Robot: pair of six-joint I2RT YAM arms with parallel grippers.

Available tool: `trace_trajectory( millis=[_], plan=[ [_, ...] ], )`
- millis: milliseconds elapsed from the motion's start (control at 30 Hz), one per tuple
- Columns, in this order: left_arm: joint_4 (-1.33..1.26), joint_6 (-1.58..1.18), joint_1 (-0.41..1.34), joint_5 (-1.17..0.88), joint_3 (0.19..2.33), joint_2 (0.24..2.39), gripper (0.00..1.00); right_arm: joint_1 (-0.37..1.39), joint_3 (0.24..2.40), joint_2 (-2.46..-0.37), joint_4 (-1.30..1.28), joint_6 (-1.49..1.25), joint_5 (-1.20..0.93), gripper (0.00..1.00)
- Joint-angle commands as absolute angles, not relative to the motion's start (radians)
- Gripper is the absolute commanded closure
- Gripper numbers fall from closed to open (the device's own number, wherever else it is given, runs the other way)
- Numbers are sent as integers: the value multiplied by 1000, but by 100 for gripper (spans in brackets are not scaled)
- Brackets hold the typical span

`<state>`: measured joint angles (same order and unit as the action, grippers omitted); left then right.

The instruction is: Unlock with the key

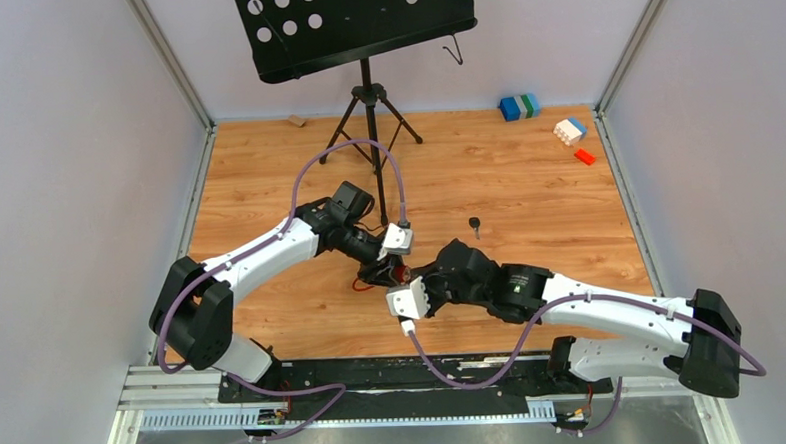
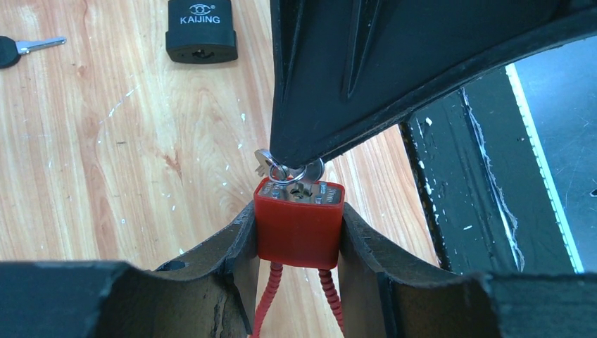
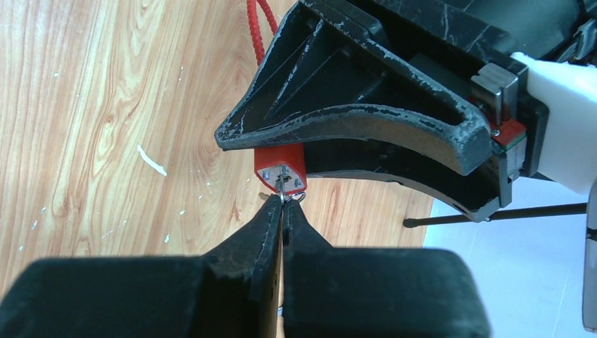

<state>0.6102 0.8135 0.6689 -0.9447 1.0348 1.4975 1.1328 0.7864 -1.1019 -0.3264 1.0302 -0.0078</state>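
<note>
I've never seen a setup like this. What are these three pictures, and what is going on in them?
Two robot arms share a wooden table. The wide picture looks down from above; the other two come from cameras on each wrist. The left fingers clamp a red padlock with a red cable. The right fingers are pinched shut on a key at its keyhole. Also on the table: a spare key, a black padlock, toy blocks and a music stand.

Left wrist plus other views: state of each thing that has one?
left hand: shut on red padlock
right hand: shut on inserted key
red padlock: clamped, keyway facing right hand
inserted key: in red padlock's keyway
black padlock: lying on table, untouched
spare key: lying on table, untouched
</note>
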Motion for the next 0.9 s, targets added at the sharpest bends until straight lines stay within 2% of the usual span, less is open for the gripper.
trace_trajectory(
  millis=[0,333,633,867],
  plan=[
    [612,808,676,-1052,1073,1474,100,1156,798,-1118,-265,1069,0,100],
    [653,791,683,-1122,1100,1487,100,1266,703,-1147,-100,1158,179,100],
    [605,742,686,-1144,1093,1470,100,1281,673,-1157,-46,1119,152,100],
    [549,728,686,-1044,1061,1440,100,1227,725,-1156,-142,1002,74,100]
  ],
)
